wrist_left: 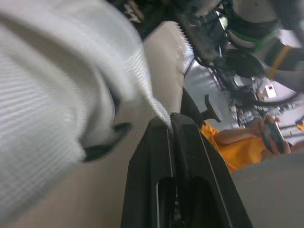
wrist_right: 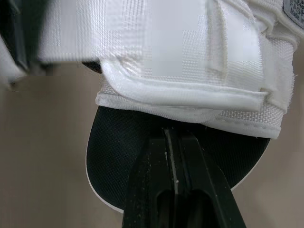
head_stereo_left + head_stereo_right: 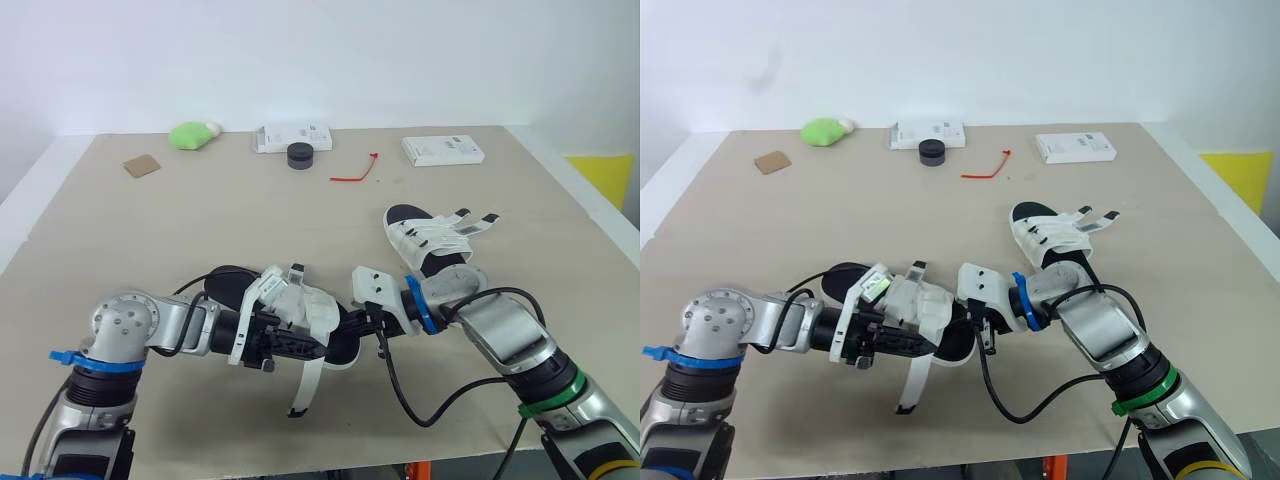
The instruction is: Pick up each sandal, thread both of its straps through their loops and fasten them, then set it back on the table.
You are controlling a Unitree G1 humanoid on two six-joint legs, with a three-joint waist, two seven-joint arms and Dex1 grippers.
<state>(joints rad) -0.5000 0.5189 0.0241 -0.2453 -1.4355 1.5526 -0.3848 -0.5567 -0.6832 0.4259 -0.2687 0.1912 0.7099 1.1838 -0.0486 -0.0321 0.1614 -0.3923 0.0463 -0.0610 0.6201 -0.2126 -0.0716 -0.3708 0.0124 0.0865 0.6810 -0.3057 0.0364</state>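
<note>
1. The left hand (image 3: 925, 346) holds the near sandal (image 3: 930, 303) by its white webbing.
2. The right hand (image 3: 978, 322) meets that sandal's toe.
3. A loose strap (image 3: 915, 380) hangs below the left hand to the counter (image 3: 790, 230).
4. The far sandal (image 3: 1050, 240) lies beyond the right hand.

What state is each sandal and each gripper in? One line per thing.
near sandal: held by both grippers, one strap hanging unfastened
far sandal: on the table, straps open
left gripper: shut on near sandal's white webbing
right gripper: shut on near sandal's black sole
</note>
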